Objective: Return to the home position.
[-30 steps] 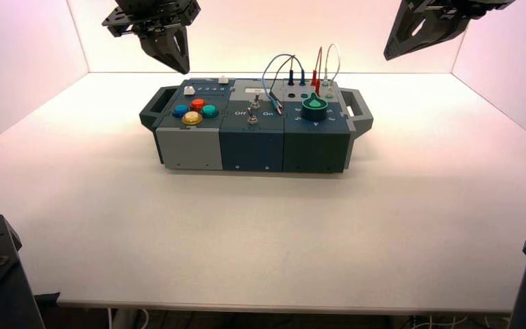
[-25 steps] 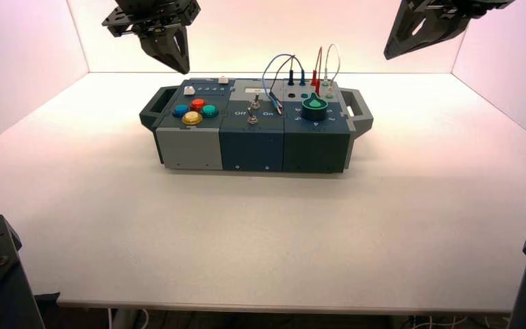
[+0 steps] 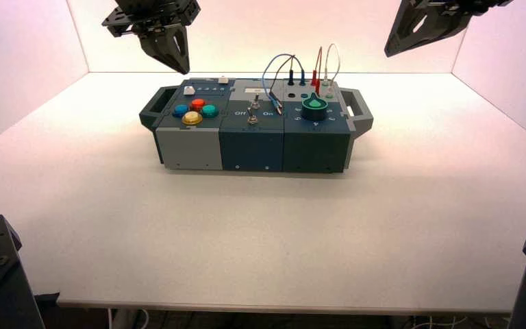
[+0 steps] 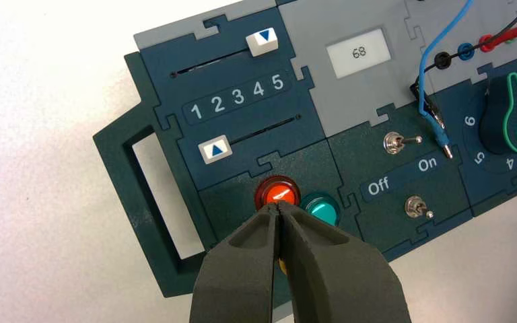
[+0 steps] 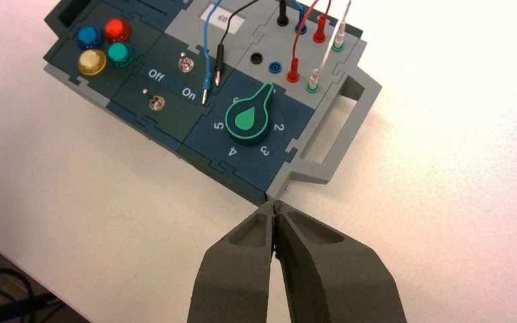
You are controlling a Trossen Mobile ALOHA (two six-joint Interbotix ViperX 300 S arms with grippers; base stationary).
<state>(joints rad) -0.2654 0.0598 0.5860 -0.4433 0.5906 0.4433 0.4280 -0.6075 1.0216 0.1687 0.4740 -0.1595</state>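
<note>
A: Why are both arms up so high?

B: My guess is they are clear of the box (image 3: 253,133) because the task is to go home. The left gripper (image 3: 171,55) hangs above the box's far left corner, fingers pressed together on nothing. The right gripper (image 3: 411,31) is up at the far right, well apart from the box, fingers together too, empty.

A: And the box?

B: Mid-table (image 3: 260,233), untouched. Four buttons (image 3: 195,110) on the left, two toggle switches (image 4: 404,175) in the middle, green knob (image 5: 249,120) on the right.

A: Anything holding anything?

B: Only the sockets behind the knob: wires (image 5: 309,40) are plugged into several.
</note>
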